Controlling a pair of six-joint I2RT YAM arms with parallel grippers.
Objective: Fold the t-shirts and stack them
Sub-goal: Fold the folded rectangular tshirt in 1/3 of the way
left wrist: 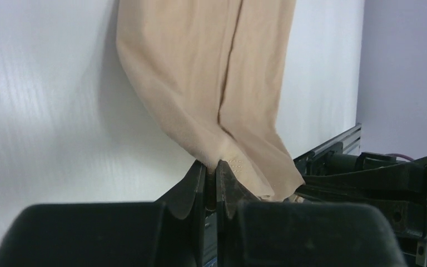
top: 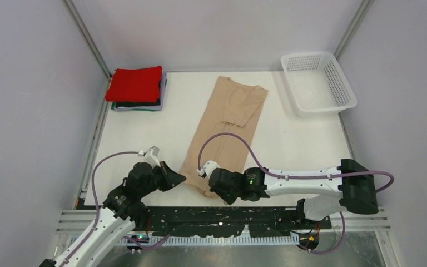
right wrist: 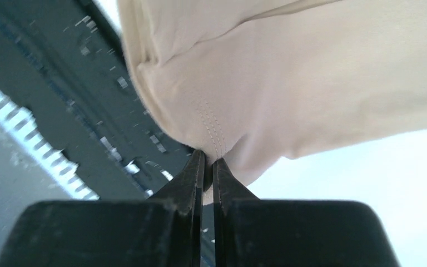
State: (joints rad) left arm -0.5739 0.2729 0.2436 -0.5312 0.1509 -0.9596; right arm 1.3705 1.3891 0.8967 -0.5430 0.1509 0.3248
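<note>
Pinching near edge of beige t-shirt w/ L claw at left corner, R claw at right, both clamped on cloth; lying lengthwise on desk.

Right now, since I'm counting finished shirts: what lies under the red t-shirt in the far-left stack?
Under the red t-shirt only edges show: black t-shirt, green t-shirt, lavender t-shirt. The rest of each is covered.

tan shirt cropped at top, lower stacked shirts mostly covered
</note>
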